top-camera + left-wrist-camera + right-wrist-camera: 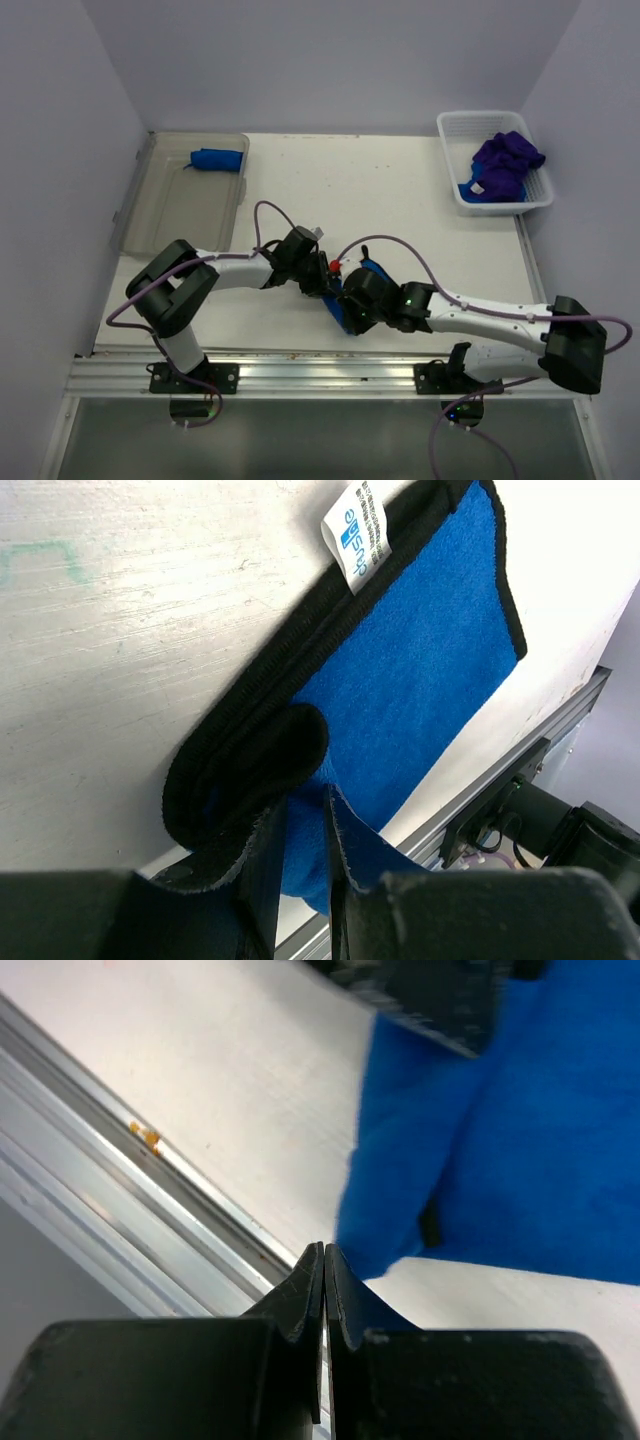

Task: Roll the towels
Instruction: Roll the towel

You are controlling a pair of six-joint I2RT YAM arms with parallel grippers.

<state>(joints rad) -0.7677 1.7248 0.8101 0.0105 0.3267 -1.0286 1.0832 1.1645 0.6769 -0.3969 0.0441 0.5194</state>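
Observation:
A bright blue towel with black edging and a white label lies on the table near the front edge. In the top view only a bit of this towel shows between the two wrists. My left gripper is shut on a raised fold at the towel's curled end; it also shows in the top view. My right gripper is shut and empty, just beside the towel's near corner, close to the table's metal rail; the top view shows it too.
A rolled blue towel lies in a clear bin at the back left. A white basket at the back right holds purple towels and a blue one. The aluminium rail runs along the front edge.

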